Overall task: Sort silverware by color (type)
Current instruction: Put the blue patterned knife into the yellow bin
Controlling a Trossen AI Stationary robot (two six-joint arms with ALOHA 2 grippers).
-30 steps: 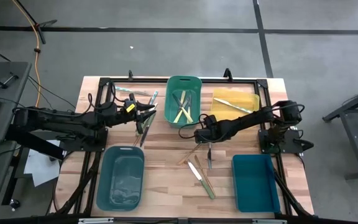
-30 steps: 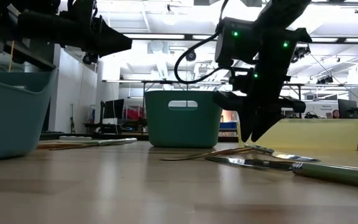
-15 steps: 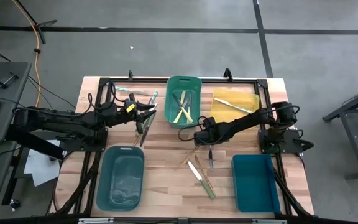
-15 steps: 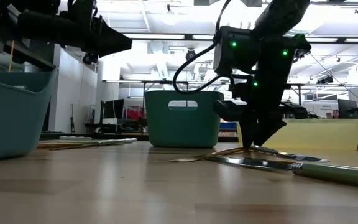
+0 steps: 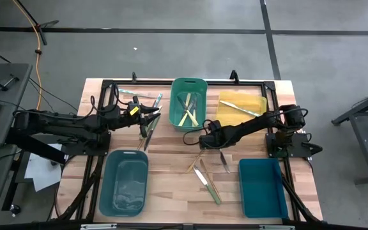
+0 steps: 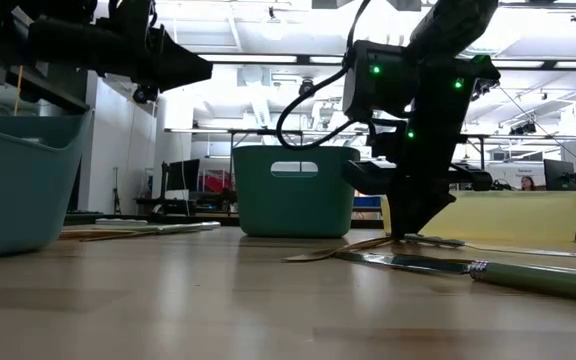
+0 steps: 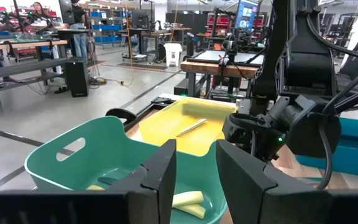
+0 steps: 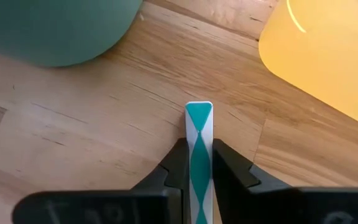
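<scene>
My right gripper stands at the table's middle, tips down at the wood, shut on a utensil with a teal-and-white handle. The rest of that utensil lies toward the near edge. Beside it lie a brown-handled piece and a green-handled knife. My left gripper hangs open and level at the back left, above several more utensils, with nothing between its fingers. My right gripper pinches the teal-and-white handle between its two fingers, just short of its far end, which sticks out past the fingertips. The fingers come steeply from above. The utensil lies low along the table, its other end toward the near edge.
A green bin at the back centre holds pale yellow pieces. To its right, a yellow bin holds one utensil. A teal bin sits near left and a darker teal bin near right. Utensils lie on the wood between them.
My right gripper has sunk a little onto the teal-handled utensil and shut on its handle. The utensil has turned on the table, its near end swinging toward the right edge.
</scene>
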